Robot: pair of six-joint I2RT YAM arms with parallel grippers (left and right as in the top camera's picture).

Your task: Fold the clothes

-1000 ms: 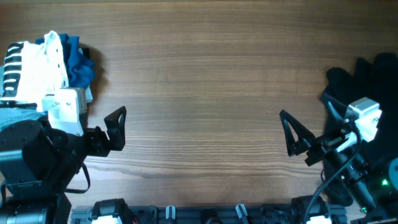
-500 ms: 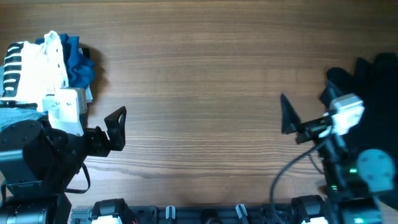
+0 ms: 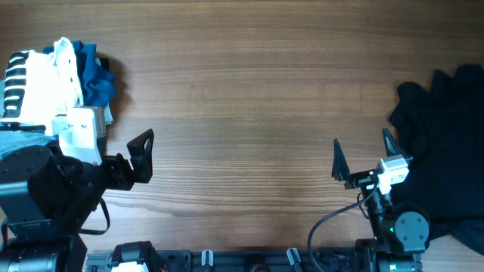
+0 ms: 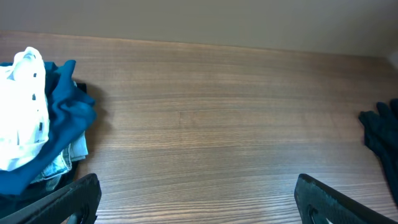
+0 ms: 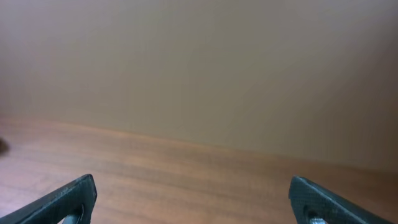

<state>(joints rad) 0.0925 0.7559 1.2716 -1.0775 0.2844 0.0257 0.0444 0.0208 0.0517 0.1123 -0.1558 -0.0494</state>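
Observation:
The clothes, a crumpled white shirt (image 3: 38,83) with a black-barred print, lie in a pile at the table's far left; the left wrist view shows them (image 4: 22,118) at its left edge. My left gripper (image 3: 140,157) hovers open to the right of that pile and a little nearer the front, apart from it, with only bare wood between its fingers (image 4: 74,198). My right gripper (image 3: 361,151) stands open near the front right, just left of the black heap, holding nothing. In the right wrist view the right gripper (image 5: 193,199) faces bare table and a plain wall.
A dark blue polo shirt (image 3: 94,75) lies bunched against the white shirt, with a light blue denim piece (image 4: 59,165) under them. A black garment heap (image 3: 446,143) covers the right end of the table (image 3: 249,91). The arm bases line the front edge.
The right arm has drawn back toward the front edge and turned, so its open fingers now point away from the base. The left arm and the garments have not moved.

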